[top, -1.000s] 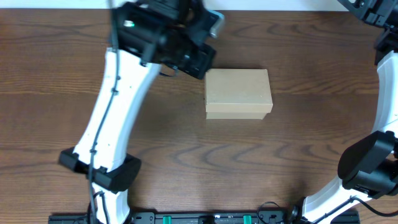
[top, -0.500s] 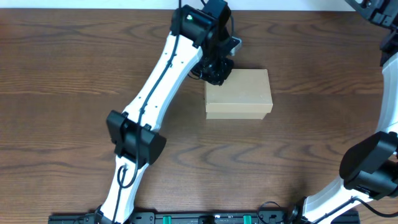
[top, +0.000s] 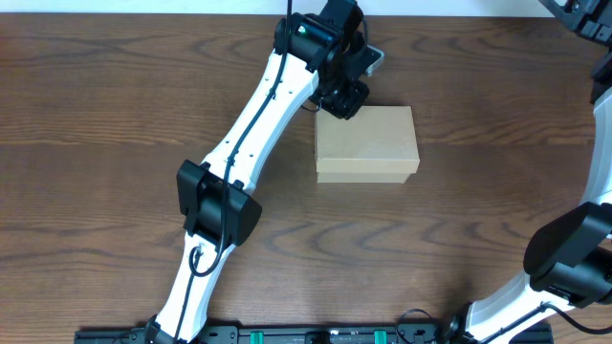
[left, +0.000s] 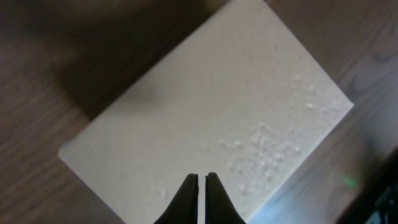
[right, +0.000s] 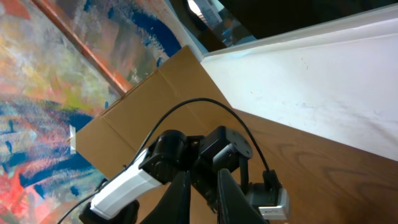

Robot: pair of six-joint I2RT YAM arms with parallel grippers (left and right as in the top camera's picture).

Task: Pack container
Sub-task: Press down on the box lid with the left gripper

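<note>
A dark brown wood-grain surface (top: 96,143) fills the overhead view, with a black rail (top: 316,335) along its edge at 6 o'clock. The right wrist view shows a white board (right: 323,81) at 3 o'clock, a brown cardboard sheet (right: 149,106) near centre and a colourful painted panel (right: 50,81) at 9 o'clock.

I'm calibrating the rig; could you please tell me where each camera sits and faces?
Overhead: above the table, facing down at a slant on the box, left arm and right arm.
Left wrist: over the box, facing down at its lid; shut left gripper shows.
Right wrist: raised, facing across at the left arm; right gripper shows.
Shared: box, overhead and left wrist.
</note>
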